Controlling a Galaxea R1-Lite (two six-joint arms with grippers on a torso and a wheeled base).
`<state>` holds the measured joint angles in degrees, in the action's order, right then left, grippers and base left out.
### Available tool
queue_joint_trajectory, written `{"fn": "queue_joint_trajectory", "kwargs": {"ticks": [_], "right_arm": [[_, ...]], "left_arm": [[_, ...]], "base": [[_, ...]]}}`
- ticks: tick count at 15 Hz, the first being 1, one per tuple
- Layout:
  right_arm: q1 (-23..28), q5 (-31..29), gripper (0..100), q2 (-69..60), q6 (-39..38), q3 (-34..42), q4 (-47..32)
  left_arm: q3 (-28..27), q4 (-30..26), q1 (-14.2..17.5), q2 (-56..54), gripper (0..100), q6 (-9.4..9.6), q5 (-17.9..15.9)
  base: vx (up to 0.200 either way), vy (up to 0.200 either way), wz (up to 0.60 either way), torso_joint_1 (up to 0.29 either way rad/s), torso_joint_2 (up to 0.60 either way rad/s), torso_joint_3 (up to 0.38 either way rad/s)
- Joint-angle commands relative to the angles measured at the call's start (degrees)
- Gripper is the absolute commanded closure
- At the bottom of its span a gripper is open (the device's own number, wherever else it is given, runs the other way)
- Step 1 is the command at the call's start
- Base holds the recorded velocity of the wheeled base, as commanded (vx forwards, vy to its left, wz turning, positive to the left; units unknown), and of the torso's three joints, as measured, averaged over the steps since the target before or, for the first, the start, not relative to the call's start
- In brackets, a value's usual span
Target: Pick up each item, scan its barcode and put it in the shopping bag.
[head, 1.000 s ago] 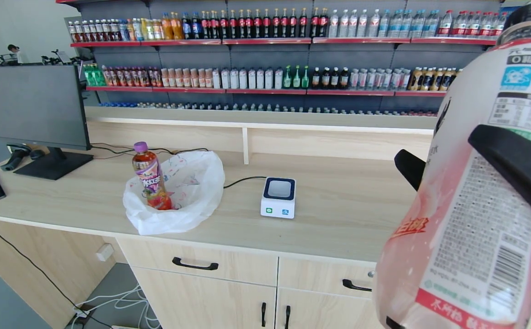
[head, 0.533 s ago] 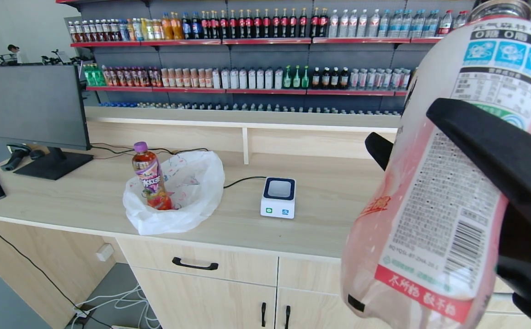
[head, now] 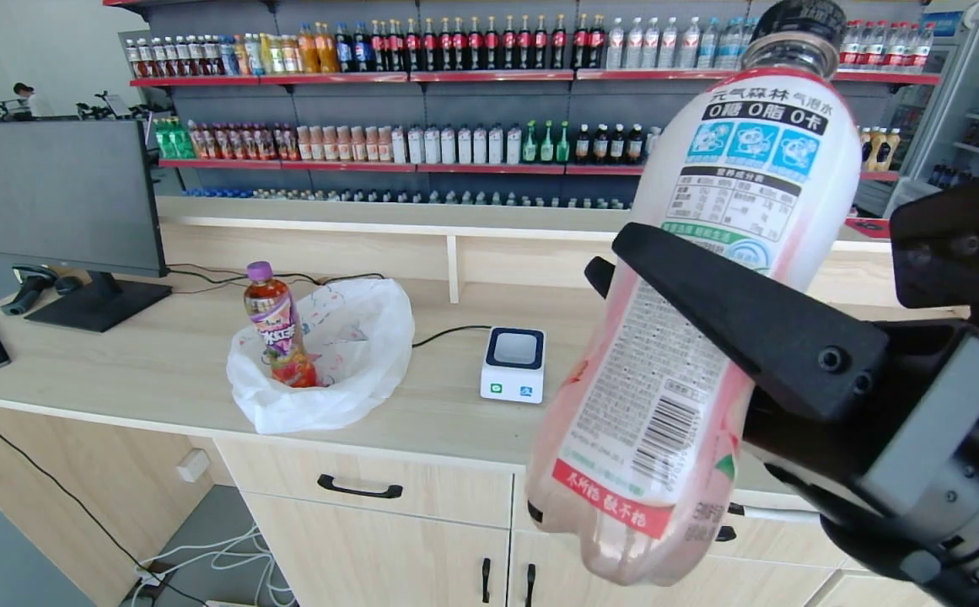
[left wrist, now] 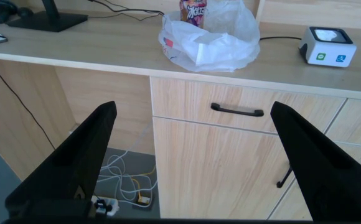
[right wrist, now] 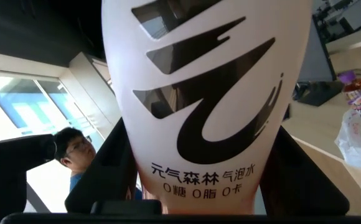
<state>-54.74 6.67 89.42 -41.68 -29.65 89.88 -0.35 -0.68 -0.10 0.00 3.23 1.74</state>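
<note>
Leftward is where our right hand [head: 611,257] has carried the pink bottle [head: 666,405] over the last second. It now hangs in the air close to us, just right of the scanner [head: 513,364] as we see it. Both black fingers are clamped across the bottle's waist. The bottle tilts, dark cap up and to the right, its printed label and barcode turned toward us. Its body is smooth, pale plastic with a lobed base.

Our left hand [left wrist: 193,109] sits low in front of the drawers, spread wide and holding nothing.

On the pale wood-grain counter [head: 160,362] a thin, crinkled white shopping bag [head: 354,337] lies open. A juice bottle [head: 277,329] with a purple cap stands upright in it. The scanner, a small white cube with a dark glass top, stands between the bag and the held bottle, its cable [head: 447,333] trailing back. A dark monitor [head: 67,198] stands at the far left, and shelves [head: 455,76] of drinks line the wall behind.
</note>
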Motion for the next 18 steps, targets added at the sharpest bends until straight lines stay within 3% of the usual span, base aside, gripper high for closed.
{"fn": "queue_joint_trajectory", "kwargs": {"ticks": [1, 15, 18], "right_arm": [[0.0, 0.0, 100, 3.7, 1.2, -1.6, 0.1], [0.2, -0.1, 100, 21.2, 16.6, -15.0, 0.1], [3.1, -0.3, 100, 24.1, 22.1, -15.4, 0.1]], "left_arm": [[0.0, 0.0, 0.0, 0.0, 0, 0.02, 0.0], [0.0, 0.0, 0.0, 0.0, 0, 0.02, 0.0], [0.0, 0.0, 0.0, 0.0, 0, 0.02, 0.0]], "base": [[0.000, 0.000, 0.00, 0.000, 0.00, 0.000], [0.000, 0.000, 0.00, 0.000, 0.00, 0.000], [0.000, 0.000, 0.00, 0.000, 0.00, 0.000]]}}
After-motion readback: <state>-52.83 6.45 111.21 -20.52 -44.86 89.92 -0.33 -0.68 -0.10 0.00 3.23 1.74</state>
